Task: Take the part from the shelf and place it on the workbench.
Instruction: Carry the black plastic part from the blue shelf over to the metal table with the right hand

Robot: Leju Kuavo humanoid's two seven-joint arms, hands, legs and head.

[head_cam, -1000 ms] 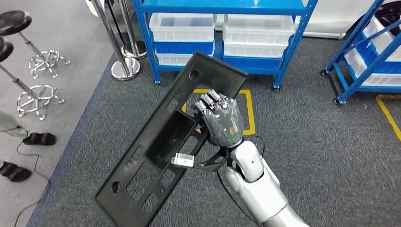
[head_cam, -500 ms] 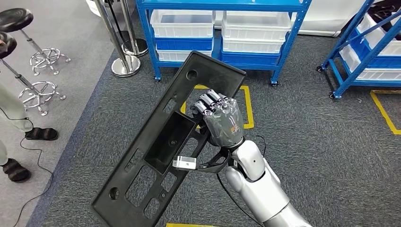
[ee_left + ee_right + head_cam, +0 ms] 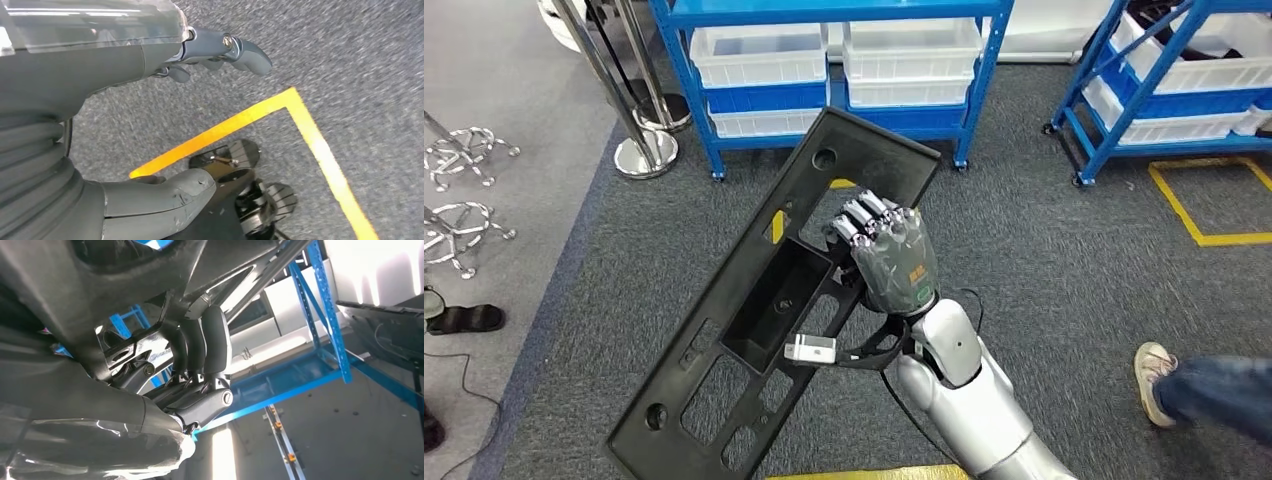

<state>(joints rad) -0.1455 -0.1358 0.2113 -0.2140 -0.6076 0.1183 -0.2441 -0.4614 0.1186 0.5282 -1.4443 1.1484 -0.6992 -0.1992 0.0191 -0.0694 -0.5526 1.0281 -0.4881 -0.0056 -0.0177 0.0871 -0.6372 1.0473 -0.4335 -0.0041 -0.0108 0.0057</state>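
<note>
Gripping with my right hand [image 3: 892,262], fingers [image 3: 215,342] curled through a cutout, I hold the long black plastic panel [image 3: 764,310] tilted over grey carpet [image 3: 1044,270]. It runs from 7 to 1 o'clock, its far end toward the blue shelf rack [image 3: 824,60] at 12. Hanging by my side, my left hand [image 3: 130,65] is empty, fingers loosely apart.

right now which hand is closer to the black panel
Right. The right hand grips the black panel through an opening. The left hand hangs over the carpet, holding nothing.

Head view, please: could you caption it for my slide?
Right hand grips a long black plastic panel with cut-outs above grey carpet, blue shelving behind.
</note>
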